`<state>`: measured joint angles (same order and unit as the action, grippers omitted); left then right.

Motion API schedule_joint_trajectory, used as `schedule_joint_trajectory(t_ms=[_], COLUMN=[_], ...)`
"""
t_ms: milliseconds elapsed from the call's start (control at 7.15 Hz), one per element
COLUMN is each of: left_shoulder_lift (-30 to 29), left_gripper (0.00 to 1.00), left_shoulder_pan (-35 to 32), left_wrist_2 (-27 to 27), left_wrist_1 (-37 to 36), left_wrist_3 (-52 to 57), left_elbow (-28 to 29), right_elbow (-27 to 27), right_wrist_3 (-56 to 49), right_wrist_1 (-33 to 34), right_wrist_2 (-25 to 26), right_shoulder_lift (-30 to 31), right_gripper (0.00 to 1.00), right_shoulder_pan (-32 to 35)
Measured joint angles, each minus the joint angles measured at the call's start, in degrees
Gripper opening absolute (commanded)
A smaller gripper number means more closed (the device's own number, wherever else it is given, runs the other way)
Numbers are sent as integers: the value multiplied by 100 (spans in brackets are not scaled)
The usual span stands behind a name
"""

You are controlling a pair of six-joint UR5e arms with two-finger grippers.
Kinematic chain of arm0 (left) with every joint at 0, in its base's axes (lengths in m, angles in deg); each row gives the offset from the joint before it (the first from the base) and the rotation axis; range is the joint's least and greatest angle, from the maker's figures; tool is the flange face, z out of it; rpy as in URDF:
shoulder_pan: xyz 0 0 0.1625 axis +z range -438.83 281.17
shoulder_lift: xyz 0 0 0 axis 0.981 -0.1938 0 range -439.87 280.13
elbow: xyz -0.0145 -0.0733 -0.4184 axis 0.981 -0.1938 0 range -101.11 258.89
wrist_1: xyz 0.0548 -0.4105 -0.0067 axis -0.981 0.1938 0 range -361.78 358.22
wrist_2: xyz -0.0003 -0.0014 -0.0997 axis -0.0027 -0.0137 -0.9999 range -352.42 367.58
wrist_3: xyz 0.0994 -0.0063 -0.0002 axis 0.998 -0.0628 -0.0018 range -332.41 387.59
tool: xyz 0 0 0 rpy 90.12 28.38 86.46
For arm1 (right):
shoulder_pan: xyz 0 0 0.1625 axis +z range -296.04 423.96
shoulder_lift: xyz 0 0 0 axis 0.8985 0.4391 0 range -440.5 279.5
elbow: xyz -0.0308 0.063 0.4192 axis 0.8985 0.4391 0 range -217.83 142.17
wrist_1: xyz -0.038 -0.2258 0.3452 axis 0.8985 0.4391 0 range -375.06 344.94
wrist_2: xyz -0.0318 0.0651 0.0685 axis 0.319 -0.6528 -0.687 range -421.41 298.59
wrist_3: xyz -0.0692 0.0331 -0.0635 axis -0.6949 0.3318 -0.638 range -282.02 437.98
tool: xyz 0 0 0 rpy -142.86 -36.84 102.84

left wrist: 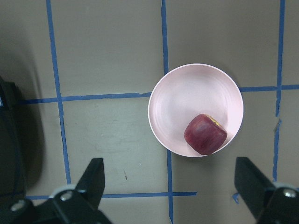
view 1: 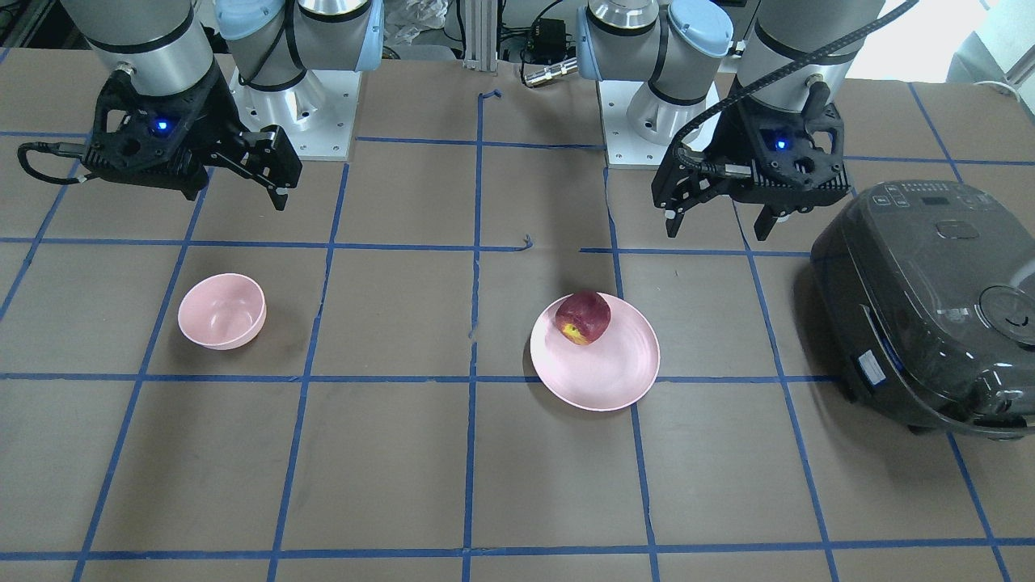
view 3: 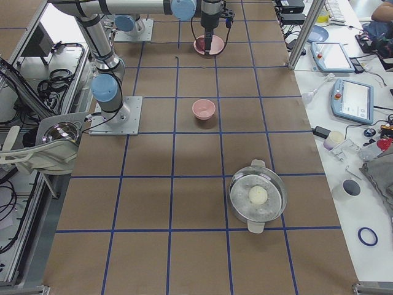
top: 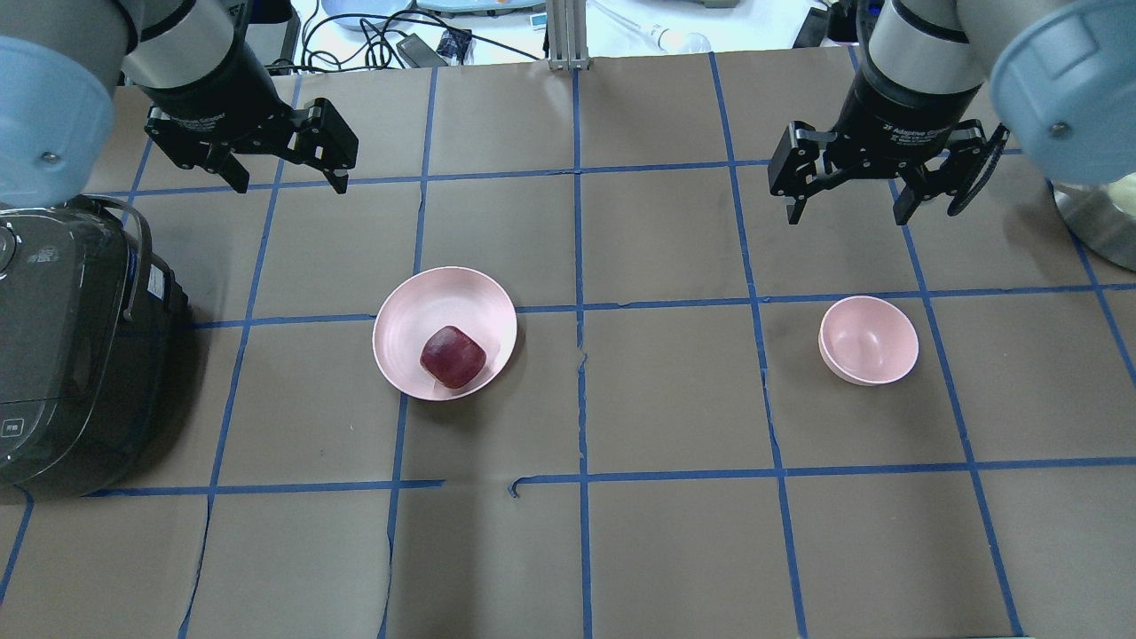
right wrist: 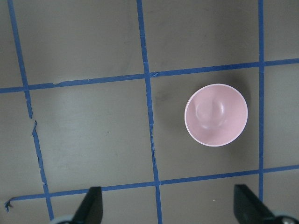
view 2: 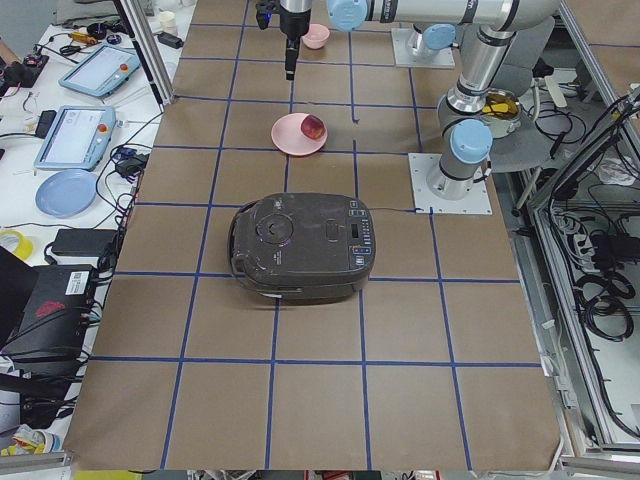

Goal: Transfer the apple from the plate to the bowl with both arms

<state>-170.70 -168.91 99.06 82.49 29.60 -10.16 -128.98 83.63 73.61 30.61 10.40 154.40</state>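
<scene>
The dark red apple (view 1: pixel 582 318) with a yellow patch lies on the pale pink plate (view 1: pixel 606 376), toward the plate's robot-side edge; it also shows from above (top: pixel 453 357) and in the left wrist view (left wrist: pixel 205 134). My left gripper (top: pixel 291 185) is open and empty, held above the table to the left of the plate (top: pixel 426 306). The small pink bowl (top: pixel 868 340) stands empty to the right. My right gripper (top: pixel 845 213) is open and empty, held above the table just beyond the bowl (right wrist: pixel 216 115).
A dark grey rice cooker (top: pixel 62 346) stands at the table's left end, close to the left arm. A lidded metal pot (view 3: pixel 258 196) stands at the table's right end. Blue tape lines grid the brown table.
</scene>
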Motion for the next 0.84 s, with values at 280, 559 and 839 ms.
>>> schedule_joint_trajectory(t_ms=[280,559,839], left_shoulder_lift=[-57,-107,-225], left_gripper=[100,100,100], left_shoulder_pan=[-16,-38,-31], left_wrist_2=[-22,-54,-453], left_wrist_1=[-38,-87,-860], left_wrist_3=[-307,-1157,-2617], left_elbow=[-21,-71,-695], right_elbow=[0,-8,-194], right_wrist_3=[-74,-484,-1315], right_wrist_1=[43,66,69], right_wrist_2=[21,69,71], right_shoulder_lift=[-42,-218,-493], right_gripper=[100,100,100], right_shoulder_pan=[-69,-618,-1309])
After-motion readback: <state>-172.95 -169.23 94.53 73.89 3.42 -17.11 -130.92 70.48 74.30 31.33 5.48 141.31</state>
